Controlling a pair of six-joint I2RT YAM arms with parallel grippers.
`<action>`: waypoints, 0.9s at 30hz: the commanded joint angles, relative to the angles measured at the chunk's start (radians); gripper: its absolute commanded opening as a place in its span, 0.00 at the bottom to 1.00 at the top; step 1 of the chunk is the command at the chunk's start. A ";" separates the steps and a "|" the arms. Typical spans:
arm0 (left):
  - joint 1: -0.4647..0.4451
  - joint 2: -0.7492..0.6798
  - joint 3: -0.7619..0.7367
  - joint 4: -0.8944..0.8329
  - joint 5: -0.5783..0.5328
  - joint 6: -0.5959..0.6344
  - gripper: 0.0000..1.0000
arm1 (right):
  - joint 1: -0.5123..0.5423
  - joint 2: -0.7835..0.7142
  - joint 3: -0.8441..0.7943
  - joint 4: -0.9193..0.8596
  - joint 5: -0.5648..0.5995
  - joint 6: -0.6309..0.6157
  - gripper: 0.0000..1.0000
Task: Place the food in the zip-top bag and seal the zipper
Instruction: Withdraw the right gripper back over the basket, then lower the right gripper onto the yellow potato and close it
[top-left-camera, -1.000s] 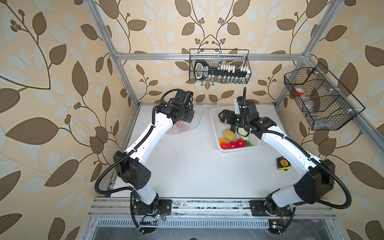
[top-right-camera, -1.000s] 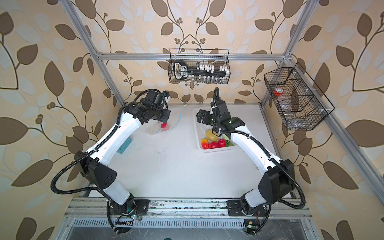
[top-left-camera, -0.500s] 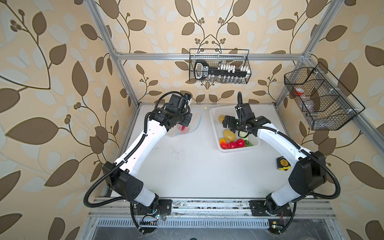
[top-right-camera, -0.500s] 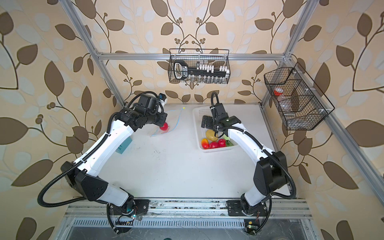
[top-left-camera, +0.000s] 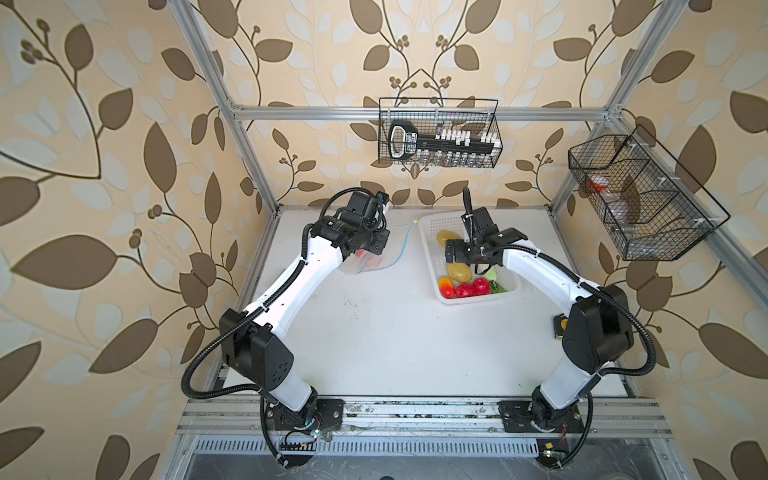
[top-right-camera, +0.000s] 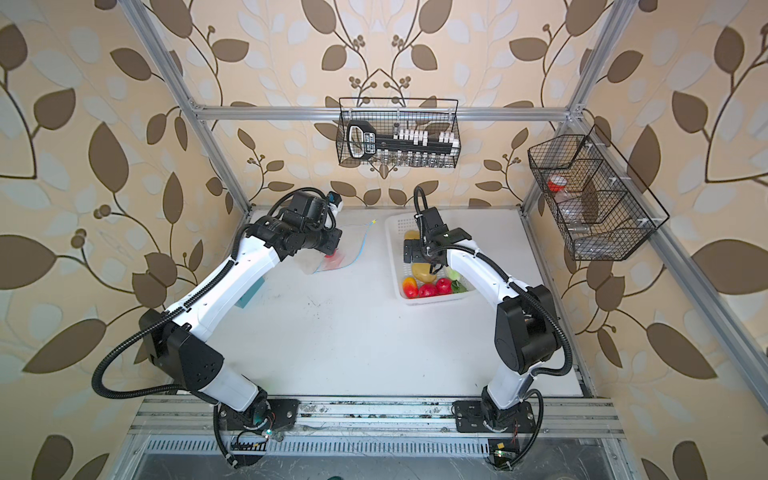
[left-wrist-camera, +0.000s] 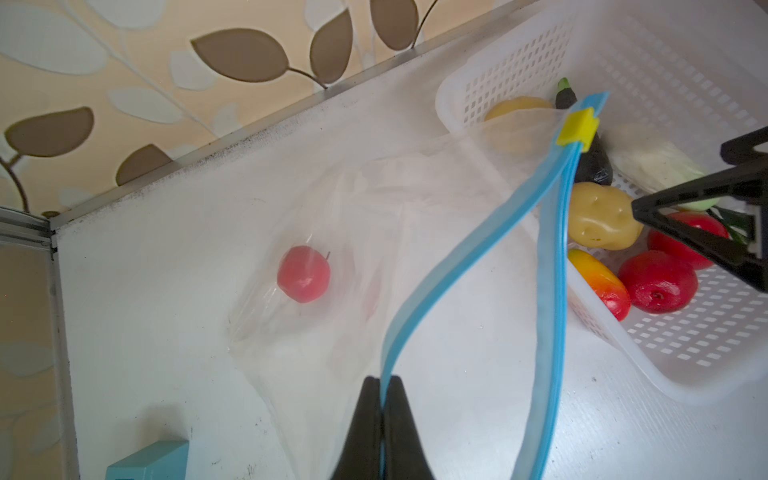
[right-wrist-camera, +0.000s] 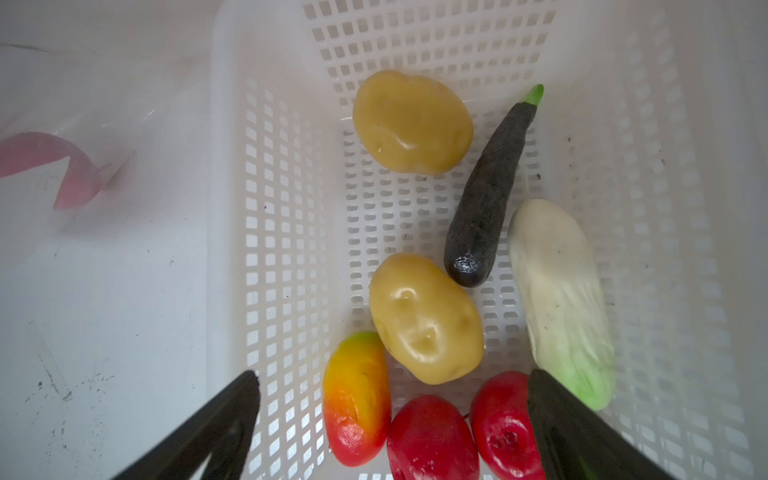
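The zip-top bag (left-wrist-camera: 332, 199) lies on the white tabletop (top-left-camera: 395, 340) in the upper middle of both top views, just left of the white perforated basket (top-left-camera: 478, 297). Nearest the left wrist camera, the left gripper (left-wrist-camera: 381, 380) has its fingers (left-wrist-camera: 363, 419) pressed together on the zipper (left-wrist-camera: 550, 332), pinching one of its two lips. Pulling that lip off the other bows the mouth open toward the basket, likely so food can be dropped in. Beyond the strip, one red toy fruit (left-wrist-camera: 303, 274) sits inside the clear plastic. The yellow slider (left-wrist-camera: 577, 126) is parked at the strip's far end, clear of the opening. The top views hide this pinch under the arm's wrist.

The right gripper (right-wrist-camera: 392, 374) hovers over the basket, fingers spread wide with nothing between them, apparently poised for the next pick. Only its wrist view lays out what remains, from near to far:
- a mango (right-wrist-camera: 357, 399) and two red fruits (right-wrist-camera: 432, 440)
- a potato (right-wrist-camera: 428, 320) and a cabbage (right-wrist-camera: 561, 299)
- an eggplant (right-wrist-camera: 486, 191) and a second potato (right-wrist-camera: 411, 120)

In the top views the arm covers the eggplant.

Farthest back, a wire rack (top-left-camera: 438, 133) hangs on the wall, uninvolved.
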 joint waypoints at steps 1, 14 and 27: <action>0.002 -0.005 0.013 0.007 0.023 -0.030 0.00 | -0.016 0.021 -0.041 0.021 -0.013 -0.058 1.00; 0.002 -0.018 -0.020 0.025 0.040 -0.044 0.00 | -0.031 0.149 -0.035 0.038 -0.069 -0.075 1.00; 0.004 -0.034 -0.033 0.021 0.051 -0.040 0.00 | -0.037 0.245 0.012 0.046 -0.038 -0.072 0.98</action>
